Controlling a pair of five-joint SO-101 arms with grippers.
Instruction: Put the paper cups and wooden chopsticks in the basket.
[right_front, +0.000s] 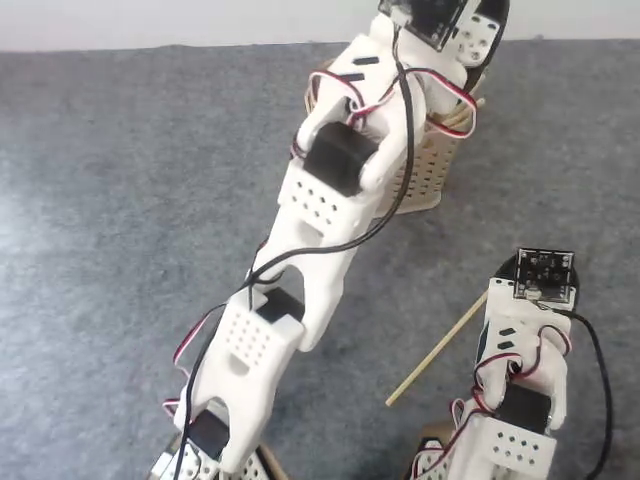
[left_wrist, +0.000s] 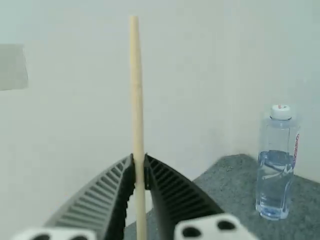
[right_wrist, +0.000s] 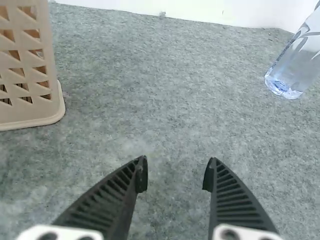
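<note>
Chopsticks, two noted: the held chopstick (left_wrist: 134, 90) is clamped between the closed jaws of the left gripper (left_wrist: 139, 162), standing upright against a pale wall. The left arm (right_front: 320, 220) stretches to the far side, its wrist above the basket (right_front: 430, 175). The loose chopstick (right_front: 440, 345) lies slantwise on the grey carpet (right_wrist: 175, 100), between the two arms, near of the basket. The right arm (right_front: 525, 370) sits near right. The right gripper (right_wrist: 175, 177) hangs over bare carpet with jaws apart, holding nothing. A water bottle (right_wrist: 295, 65) stands far right, well apart from the basket.
</note>
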